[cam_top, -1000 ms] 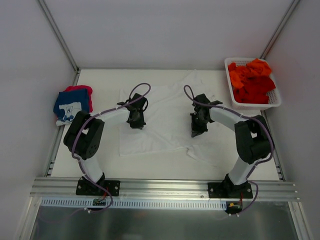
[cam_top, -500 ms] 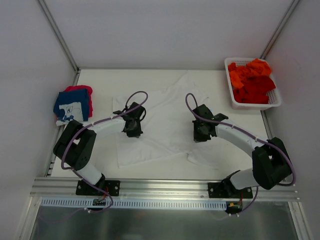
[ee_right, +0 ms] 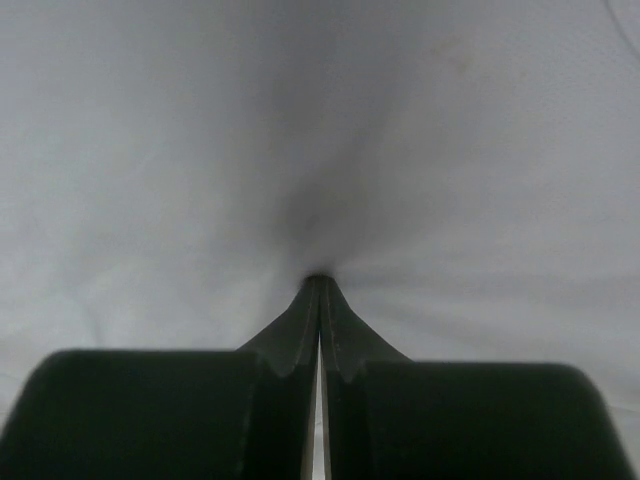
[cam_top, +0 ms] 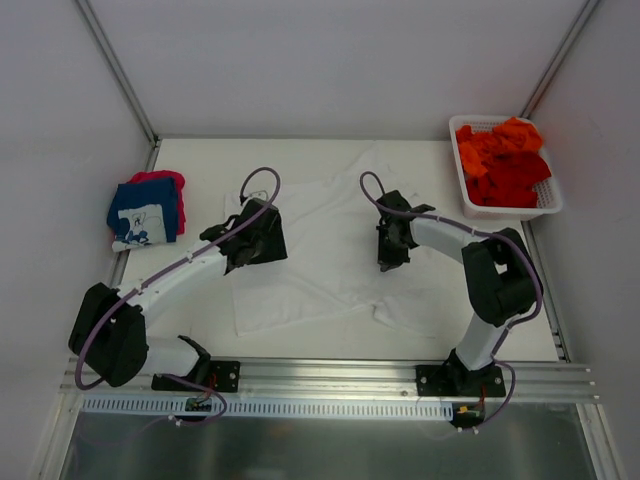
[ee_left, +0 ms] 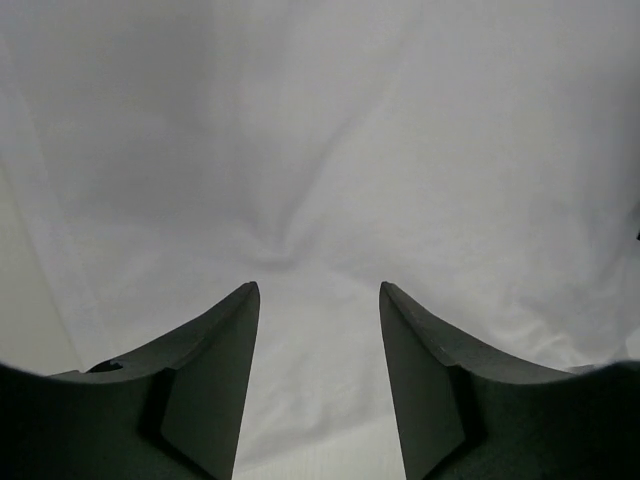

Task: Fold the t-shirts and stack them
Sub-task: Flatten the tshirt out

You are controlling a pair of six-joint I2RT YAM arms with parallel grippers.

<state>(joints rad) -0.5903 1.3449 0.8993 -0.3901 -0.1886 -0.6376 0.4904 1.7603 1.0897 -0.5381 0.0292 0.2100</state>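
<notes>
A white t-shirt (cam_top: pixel 325 270) lies spread and wrinkled across the middle of the table. My left gripper (cam_top: pixel 264 243) stands over its left part with its jaws open. In the left wrist view only white cloth (ee_left: pixel 420 140) with a small pinched crease shows beyond my left gripper (ee_left: pixel 318 292). My right gripper (cam_top: pixel 388 258) is down on the shirt's right part. In the right wrist view my right gripper (ee_right: pixel 320 280) is shut, and the white cloth (ee_right: pixel 150 150) puckers into its tips. A folded navy t-shirt (cam_top: pixel 141 212) lies on a pink-red one (cam_top: pixel 164 180) at the far left.
A white lattice basket (cam_top: pixel 553 197) at the back right holds orange and red t-shirts (cam_top: pixel 503 162). Metal frame rails run along the table's left side and near edge. Both arms' purple cables loop above the shirt.
The left gripper has opened and let go of the white shirt, and the left arm's elbow has dropped toward the near left. The right gripper has stayed shut on the cloth and moved slightly back.
</notes>
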